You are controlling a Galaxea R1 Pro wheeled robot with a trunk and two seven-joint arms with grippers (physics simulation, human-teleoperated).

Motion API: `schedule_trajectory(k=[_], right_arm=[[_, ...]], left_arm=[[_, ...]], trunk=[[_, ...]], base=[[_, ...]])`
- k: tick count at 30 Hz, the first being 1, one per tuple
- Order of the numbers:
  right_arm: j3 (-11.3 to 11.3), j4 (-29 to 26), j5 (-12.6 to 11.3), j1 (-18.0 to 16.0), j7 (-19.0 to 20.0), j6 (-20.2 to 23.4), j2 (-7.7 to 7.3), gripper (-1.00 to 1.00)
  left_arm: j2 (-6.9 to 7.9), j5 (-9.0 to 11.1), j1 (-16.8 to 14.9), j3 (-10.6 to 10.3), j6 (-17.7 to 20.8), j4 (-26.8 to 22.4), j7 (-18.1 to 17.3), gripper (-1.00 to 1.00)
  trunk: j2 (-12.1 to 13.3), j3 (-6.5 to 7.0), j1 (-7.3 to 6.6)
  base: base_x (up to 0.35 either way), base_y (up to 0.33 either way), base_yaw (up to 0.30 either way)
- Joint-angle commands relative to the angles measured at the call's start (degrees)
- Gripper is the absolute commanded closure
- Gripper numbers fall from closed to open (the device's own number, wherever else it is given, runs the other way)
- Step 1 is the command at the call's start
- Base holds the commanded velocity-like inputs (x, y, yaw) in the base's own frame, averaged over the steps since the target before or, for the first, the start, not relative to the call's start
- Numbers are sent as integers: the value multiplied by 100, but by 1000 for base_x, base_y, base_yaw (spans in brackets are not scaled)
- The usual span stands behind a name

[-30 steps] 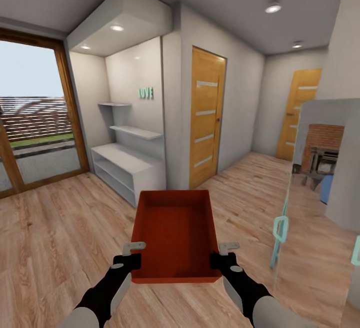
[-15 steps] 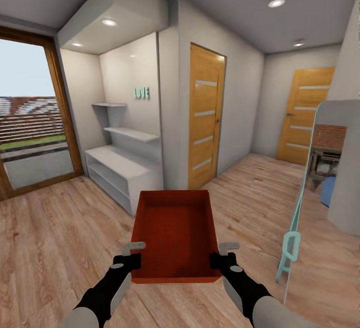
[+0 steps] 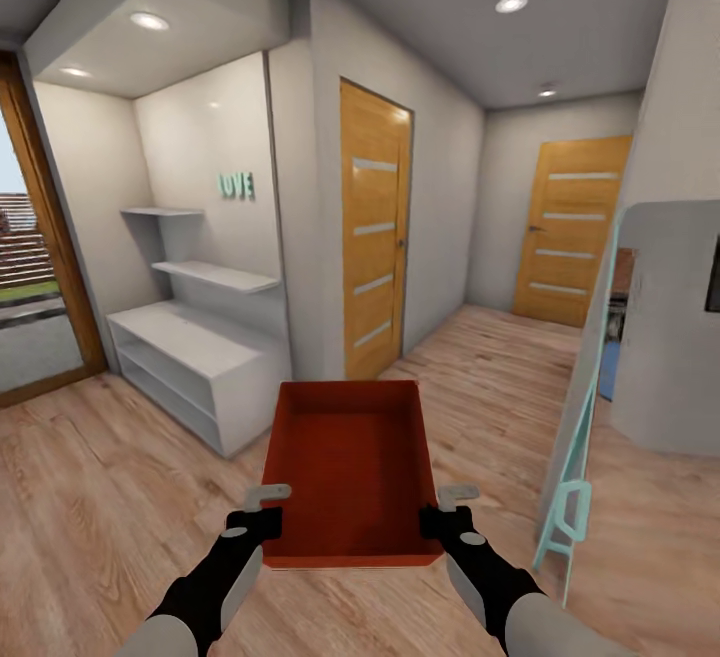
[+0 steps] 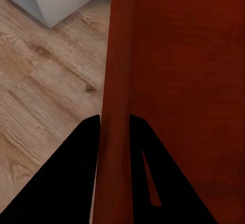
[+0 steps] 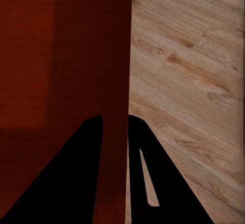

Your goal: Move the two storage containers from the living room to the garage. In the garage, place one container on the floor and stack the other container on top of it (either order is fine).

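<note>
A: How will the storage container point(image 3: 352, 472) handle for the robot?

B: It looks like a stiff, smooth-walled plastic bin, open on top and empty, so probably light. The smooth walls may be slippery, which makes a pinch on the rim the sensible hold. That is what the robot has: the left gripper point(image 3: 262, 514) clamps the bin's left wall near the near corner, and the right gripper point(image 3: 446, 510) clamps the right wall opposite.

A: Do the wrist cameras bear that out?

B: Yes. In the left wrist view the left gripper point(image 4: 115, 127) has one finger on each side of the red wall, closed tight on it. The right gripper point(image 5: 115, 124) shows the same in the right wrist view.

A: Where does the bin sit?

B: It is held level in front of the robot, off the wood-plank floor point(image 3: 110, 497), with both arms out.

A: What about room to move?

B: The hallway ahead is open toward two tan doors, the nearer door point(image 3: 373, 237) and the far door point(image 3: 567, 233). The white shelf unit point(image 3: 195, 362) stands near on the left, its corner just ahead of the bin's far left corner. A pale blue frame point(image 3: 565, 522) leans close on the right. The gap between them looks wide enough, but turning with arms spread could graze either one.
</note>
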Motion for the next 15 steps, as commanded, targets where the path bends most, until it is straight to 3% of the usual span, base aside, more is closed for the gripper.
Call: schedule_trajectory(k=[1, 15], right_arm=[[-95, 22, -77, -8, -49, -23, -96, 100], [-95, 23, -77, -8, -49, -23, -105, 100]], left_arm=[[23, -79, -3, 86, -17, -37, 93, 100], [22, -76, -3, 86, 4, -51, 93, 100]], trunk=[[-5, -7, 4], [-5, -7, 4]], base=[[313, 183, -256], [306, 204, -256]])
